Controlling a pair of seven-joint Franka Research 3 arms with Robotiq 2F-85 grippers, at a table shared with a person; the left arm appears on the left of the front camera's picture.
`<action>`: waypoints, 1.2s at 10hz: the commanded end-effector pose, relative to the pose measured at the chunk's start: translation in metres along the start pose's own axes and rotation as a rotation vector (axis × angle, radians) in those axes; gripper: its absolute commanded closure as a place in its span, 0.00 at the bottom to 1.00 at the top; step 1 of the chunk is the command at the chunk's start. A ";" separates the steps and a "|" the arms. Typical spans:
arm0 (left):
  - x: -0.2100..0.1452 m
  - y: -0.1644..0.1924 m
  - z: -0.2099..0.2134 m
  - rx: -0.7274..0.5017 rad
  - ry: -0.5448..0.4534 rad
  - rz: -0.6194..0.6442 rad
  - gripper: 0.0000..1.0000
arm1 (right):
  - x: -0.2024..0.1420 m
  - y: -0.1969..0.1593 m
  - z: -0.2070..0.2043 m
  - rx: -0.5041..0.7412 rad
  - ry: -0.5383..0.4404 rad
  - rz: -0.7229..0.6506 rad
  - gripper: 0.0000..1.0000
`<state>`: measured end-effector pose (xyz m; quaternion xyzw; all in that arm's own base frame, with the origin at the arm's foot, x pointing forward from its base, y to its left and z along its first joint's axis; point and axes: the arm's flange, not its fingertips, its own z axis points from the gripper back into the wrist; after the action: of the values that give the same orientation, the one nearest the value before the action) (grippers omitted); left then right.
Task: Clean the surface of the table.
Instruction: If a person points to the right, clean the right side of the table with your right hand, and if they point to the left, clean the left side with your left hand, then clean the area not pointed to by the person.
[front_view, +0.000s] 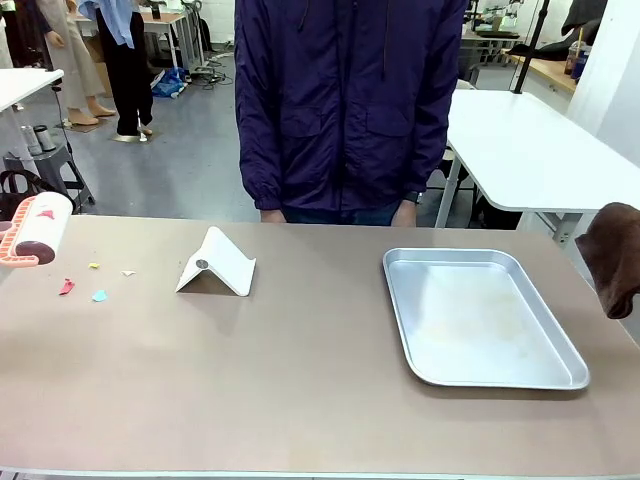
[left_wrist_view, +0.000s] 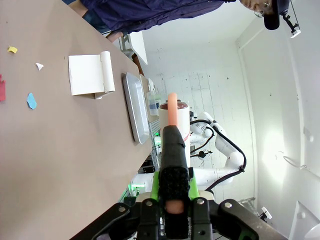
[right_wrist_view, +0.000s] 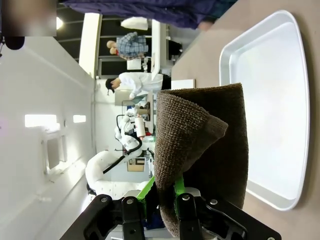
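Both tools clamped: one roller, one cloth.
My left tool (left_wrist_view: 172, 187) grips a lint roller (left_wrist_view: 173, 117), my right tool (right_wrist_view: 167, 200) a brown cloth (right_wrist_view: 200, 145). The tabletop (front_view: 300, 380) spreads between them, four scraps (front_view: 99, 296) by the left tool, one tray (front_view: 480, 315) by the right.

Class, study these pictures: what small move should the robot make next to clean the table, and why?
Probably lower the lint roller, clamped in the left gripper, onto the coloured paper scraps lying close beside it on the table; they look like the main litter there.
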<state>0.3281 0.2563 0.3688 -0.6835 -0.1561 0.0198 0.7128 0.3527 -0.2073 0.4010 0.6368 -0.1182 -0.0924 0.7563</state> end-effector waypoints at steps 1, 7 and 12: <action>-0.002 -0.004 0.001 -0.012 0.010 -0.018 1.00 | 0.000 0.003 0.000 0.015 -0.014 -0.015 0.87; -0.002 -0.004 0.001 -0.012 0.010 -0.018 1.00 | 0.000 0.003 0.000 0.015 -0.014 -0.015 0.87; -0.002 -0.004 0.001 -0.012 0.010 -0.018 1.00 | 0.000 0.003 0.000 0.015 -0.014 -0.015 0.87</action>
<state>0.3281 0.2563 0.3688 -0.6835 -0.1561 0.0198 0.7128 0.3527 -0.2073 0.4008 0.6370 -0.1181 -0.0927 0.7561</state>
